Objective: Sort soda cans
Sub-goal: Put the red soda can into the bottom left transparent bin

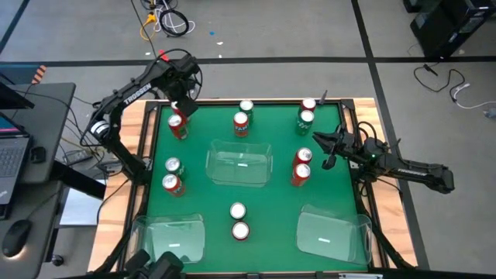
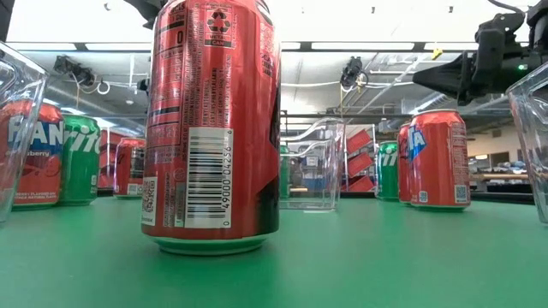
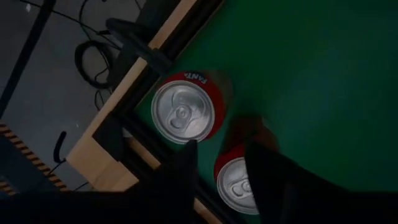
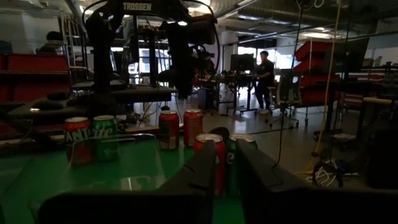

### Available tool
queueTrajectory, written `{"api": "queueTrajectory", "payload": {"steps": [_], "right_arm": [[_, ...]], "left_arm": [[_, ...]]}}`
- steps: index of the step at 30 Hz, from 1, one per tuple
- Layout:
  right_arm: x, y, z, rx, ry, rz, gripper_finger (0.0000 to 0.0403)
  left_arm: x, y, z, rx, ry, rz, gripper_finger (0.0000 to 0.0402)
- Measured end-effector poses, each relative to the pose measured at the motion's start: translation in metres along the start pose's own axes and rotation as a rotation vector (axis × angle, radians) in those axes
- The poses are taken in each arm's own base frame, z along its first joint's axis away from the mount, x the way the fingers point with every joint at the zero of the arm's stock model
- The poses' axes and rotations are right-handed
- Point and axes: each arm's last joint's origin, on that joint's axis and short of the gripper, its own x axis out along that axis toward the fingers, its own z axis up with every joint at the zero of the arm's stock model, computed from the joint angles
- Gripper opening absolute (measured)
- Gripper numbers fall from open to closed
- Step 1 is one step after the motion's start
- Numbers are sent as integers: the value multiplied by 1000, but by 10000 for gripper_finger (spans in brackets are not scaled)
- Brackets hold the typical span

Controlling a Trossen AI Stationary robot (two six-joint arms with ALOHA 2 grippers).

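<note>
High view, surface: the green surface (image 1: pixel 271 194) carries twelve soda cans (image 1: pixel 241 122) standing upright in pairs, and three clear bins (image 1: pixel 239 163).
High view, bins: one at the centre, one at 7 o'clock, one at 5 o'clock.
High view, can pairs: two red at 10 o'clock; one green and one red at 12 o'clock; one red and one green at 1 o'clock; two red at 3 o'clock; one green and one red at 9 o'clock; two at 6 o'clock.
High view, left end effector (image 1: pixel 183 107): over the 10 o'clock pair at the surface's corner.
High view, right end effector (image 1: pixel 324 149): at 3 o'clock, just beside the two red cans there, apart from them.
Low view, foreground: one red can (image 2: pixel 211 128) stands upright at the middle, barcode facing the camera.
Low view, farther back: a red and a green can at 9 o'clock; a clear bin behind the middle; a green and a red can at 3 o'clock; the right arm (image 2: pixel 479 64) hangs above them at 2 o'clock.
Left wrist view, end effector: fingers (image 3: pixel 180 177) stand moderately wide, straddling the silver top of one red can below; contact cannot be told. The pair's other red can stands just beside it, by the wooden edge.
Right wrist view, end effector: fingers (image 4: pixel 205 168) narrow, a slim gap between them, holding nothing; a red can stands beyond the gap with a green one beside it.
Right wrist view, background: more cans across the surface, the left arm (image 4: pixel 180 50) above them, a person (image 4: pixel 266 68) standing in the room.
</note>
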Motion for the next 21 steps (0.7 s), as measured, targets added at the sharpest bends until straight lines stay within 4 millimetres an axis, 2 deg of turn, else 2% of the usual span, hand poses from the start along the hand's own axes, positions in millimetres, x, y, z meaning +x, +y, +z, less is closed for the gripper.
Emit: {"api": "queueTrajectory", "payload": {"steps": [6,10,21], "right_arm": [[0,0,0,0,1,0,64],[0,0,0,0,1,0,68],[0,0,0,7,2,0,72]], "left_arm": [[0,1,0,-69,1,1,228],[4,10,-1,-97,12,6,260],[36,41,5,-144,93,-35,271]]}}
